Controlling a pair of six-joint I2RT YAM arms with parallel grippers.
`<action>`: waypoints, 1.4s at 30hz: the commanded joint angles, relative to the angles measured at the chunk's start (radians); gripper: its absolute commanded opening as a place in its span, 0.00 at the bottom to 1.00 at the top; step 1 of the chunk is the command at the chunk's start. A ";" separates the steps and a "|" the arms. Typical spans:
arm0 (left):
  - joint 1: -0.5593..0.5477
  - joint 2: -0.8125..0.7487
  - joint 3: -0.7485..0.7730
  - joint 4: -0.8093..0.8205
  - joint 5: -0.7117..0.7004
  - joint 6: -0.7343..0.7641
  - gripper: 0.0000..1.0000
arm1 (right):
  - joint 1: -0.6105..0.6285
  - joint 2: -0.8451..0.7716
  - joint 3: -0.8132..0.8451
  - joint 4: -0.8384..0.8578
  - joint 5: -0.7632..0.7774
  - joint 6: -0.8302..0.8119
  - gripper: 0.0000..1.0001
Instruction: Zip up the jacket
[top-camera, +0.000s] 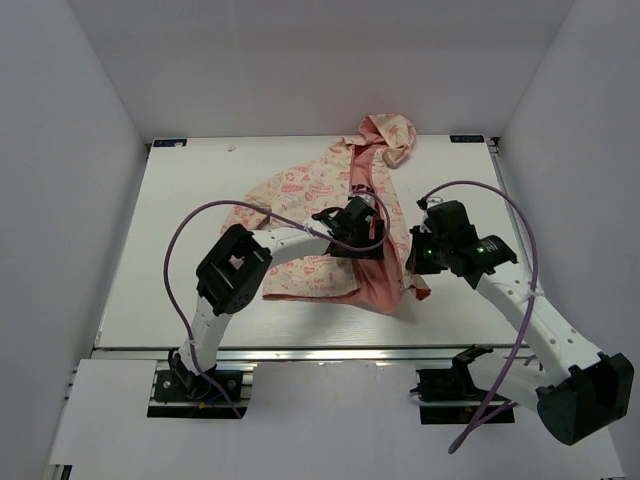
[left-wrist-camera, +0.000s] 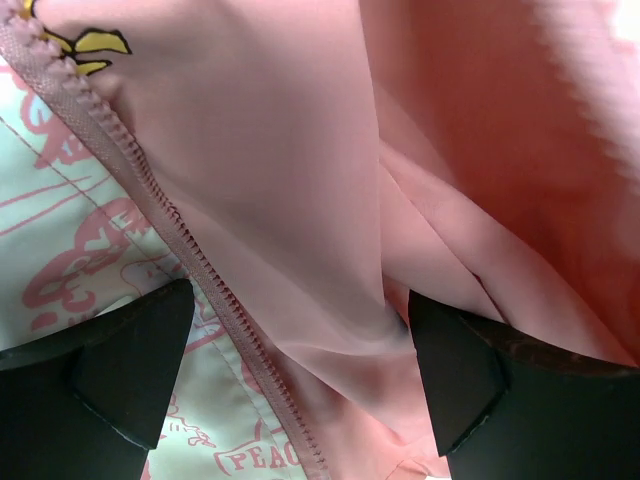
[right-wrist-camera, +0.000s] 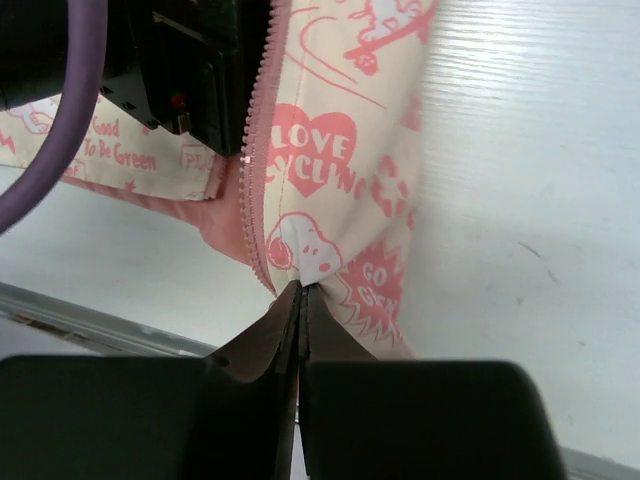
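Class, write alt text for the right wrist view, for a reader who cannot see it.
The right gripper, jaws shut, pinches the lower corner of the jacket where its pink zipper strip ends. The cream fabric with pink cartoon print shows against the white table, and a black part of the left arm sits upper left.
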 joint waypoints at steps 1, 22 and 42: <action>0.006 0.081 -0.002 -0.090 -0.030 -0.026 0.98 | -0.001 -0.057 0.074 -0.109 0.075 0.003 0.00; 0.006 0.153 0.141 -0.307 -0.070 -0.069 0.98 | 0.000 -0.097 -0.150 0.053 -0.367 -0.048 0.00; 0.006 -0.313 -0.197 -0.400 -0.121 -0.147 0.98 | 0.009 0.387 -0.370 0.422 -0.077 0.129 0.00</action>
